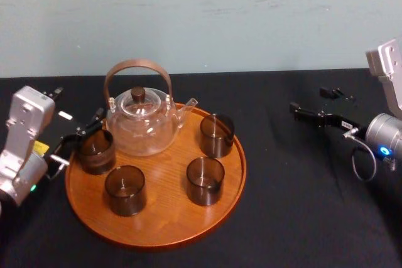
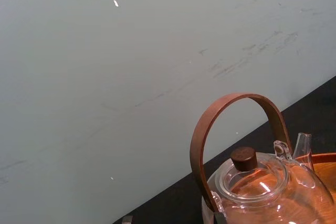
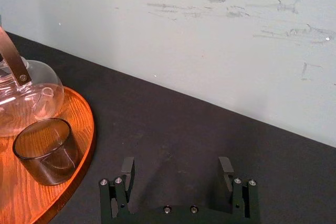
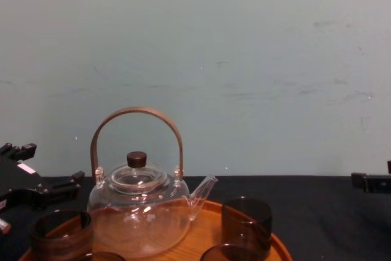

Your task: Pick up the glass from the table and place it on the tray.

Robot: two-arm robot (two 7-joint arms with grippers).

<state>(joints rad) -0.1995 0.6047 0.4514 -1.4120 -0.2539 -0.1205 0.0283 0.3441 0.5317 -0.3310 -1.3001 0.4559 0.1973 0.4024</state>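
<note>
A: Entry check. Where is the glass [image 1: 95, 150]?

B: It stands upright on the tray [image 1: 168, 214], at the far-left edge just inside the rim and just left of the teapot [image 1: 143, 123].

A: And the left gripper [image 1: 80, 137]?

B: It is at the tray's left edge, right against that glass. It is open, not clamped on the glass.

A: Right gripper [image 3: 177, 166]?

B: It hovers over the black table [image 1: 301, 205], well to the right of the tray. Its fingers are spread wide apart with nothing between them.

A: What else is on the tray?

B: Three more dark glasses, all upright: a near-left glass [image 1: 125, 189], a near-right glass [image 1: 205, 180] and a far-right glass [image 1: 217, 135]. The far-right one stands just beside the teapot's spout. The teapot is clear glass with a brown arched handle and a dark lid knob, and it stands on the far part of the tray.

A: Background?

B: A pale wall [image 1: 251, 17] runs behind the table's far edge.
</note>
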